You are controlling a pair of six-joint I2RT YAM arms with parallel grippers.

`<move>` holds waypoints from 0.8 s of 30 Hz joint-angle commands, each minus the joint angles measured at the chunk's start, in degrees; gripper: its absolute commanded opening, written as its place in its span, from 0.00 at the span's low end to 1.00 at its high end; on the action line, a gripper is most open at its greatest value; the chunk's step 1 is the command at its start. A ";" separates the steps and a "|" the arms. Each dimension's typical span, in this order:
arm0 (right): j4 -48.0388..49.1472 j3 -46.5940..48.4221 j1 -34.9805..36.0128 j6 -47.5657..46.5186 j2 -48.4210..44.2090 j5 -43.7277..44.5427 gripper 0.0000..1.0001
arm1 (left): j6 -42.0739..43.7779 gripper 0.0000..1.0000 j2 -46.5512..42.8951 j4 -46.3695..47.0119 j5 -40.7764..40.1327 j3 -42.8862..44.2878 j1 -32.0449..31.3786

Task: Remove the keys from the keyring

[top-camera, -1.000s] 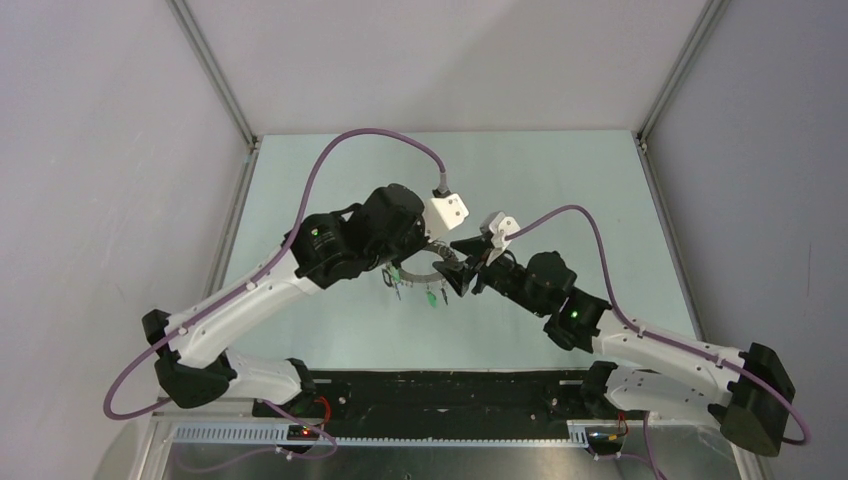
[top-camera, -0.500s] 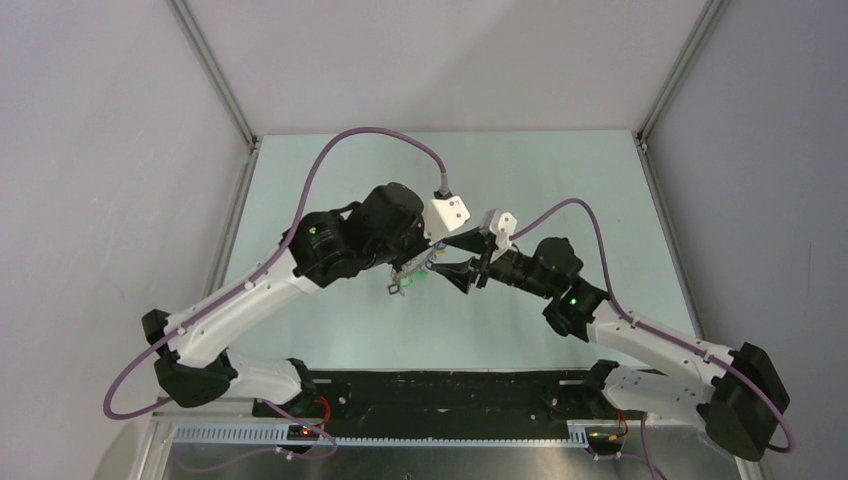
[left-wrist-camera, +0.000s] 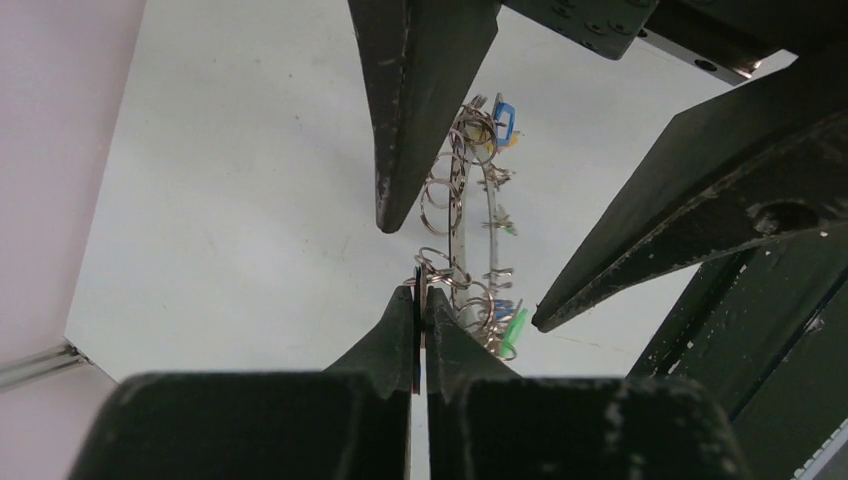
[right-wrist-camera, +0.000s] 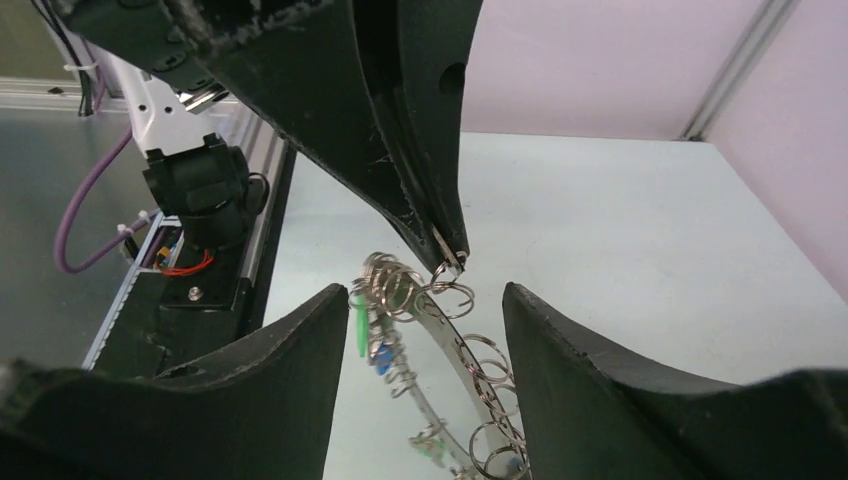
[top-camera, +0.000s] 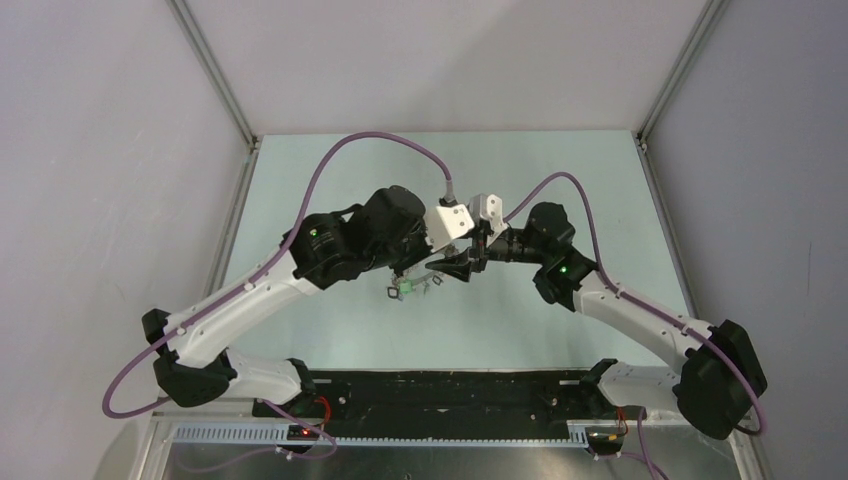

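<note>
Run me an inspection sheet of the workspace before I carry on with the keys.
Surface: pale green table top.
Job's things: keyring hangs below the left gripper, strung with small split rings; keys on it, with a green key and a blue key showing.
Clutter: nothing seen.
Grippers: left gripper shut on a thin metal piece at the top of the bunch, key or ring unclear; right gripper open, a finger on either side of the keyring, gripping nothing.
Cables: purple cable on the left arm and purple cable on the right arm arch above the arms.
Surroundings: plain walls, aluminium frame posts, black base rail.
</note>
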 commanded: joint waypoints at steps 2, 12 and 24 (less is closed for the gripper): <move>0.87 3.26 -0.05 0.39 2.43 -4.59 0.61 | 0.95 0.00 -2.05 1.76 0.87 2.07 -0.43; -0.42 4.28 1.25 2.96 3.41 0.00 0.46 | -0.43 0.00 -1.40 1.74 0.67 3.74 -0.43; -3.52 4.25 1.88 1.79 1.68 2.70 0.38 | -1.03 0.00 -1.16 1.67 0.58 4.28 -0.43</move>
